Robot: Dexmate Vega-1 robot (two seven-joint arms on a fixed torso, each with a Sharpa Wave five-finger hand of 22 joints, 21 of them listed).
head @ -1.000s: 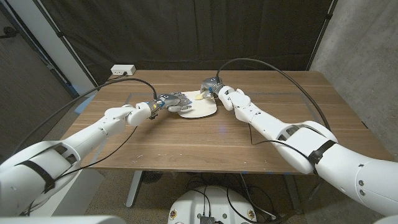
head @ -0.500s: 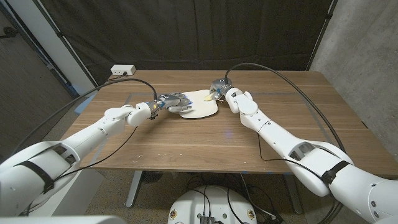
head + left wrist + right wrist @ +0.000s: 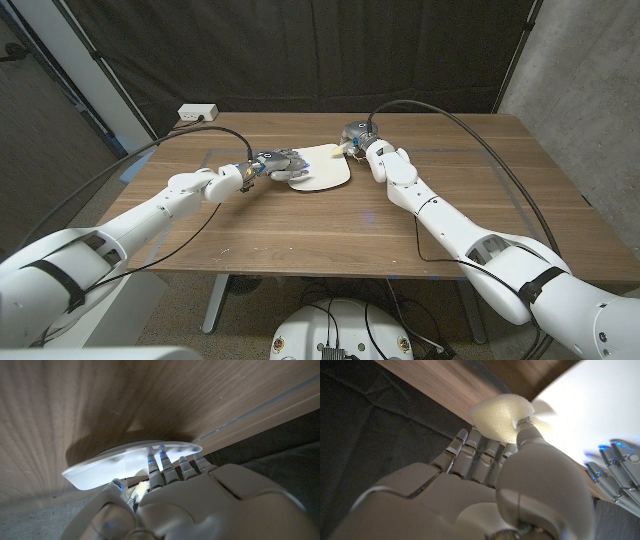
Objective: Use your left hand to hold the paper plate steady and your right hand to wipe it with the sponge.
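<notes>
Paper plate (image 3: 322, 166) sits on the far middle of the wooden counter (image 3: 330, 225), closer to the far edge than the near one. My left hand (image 3: 279, 164) is on the plate's left rim; in the left wrist view its fingers (image 3: 159, 466) lie over the raised rim of the plate (image 3: 120, 462), holding it. My right hand (image 3: 356, 135) is at the plate's far right edge, fingers (image 3: 522, 430) pinching the pale yellow sponge (image 3: 502, 418) just above the plate's white surface (image 3: 590, 407). Bare wood runs broad on the near side and out to the right edge. A white power strip (image 3: 197, 113) lies at the far left corner, well apart from the plate.
</notes>
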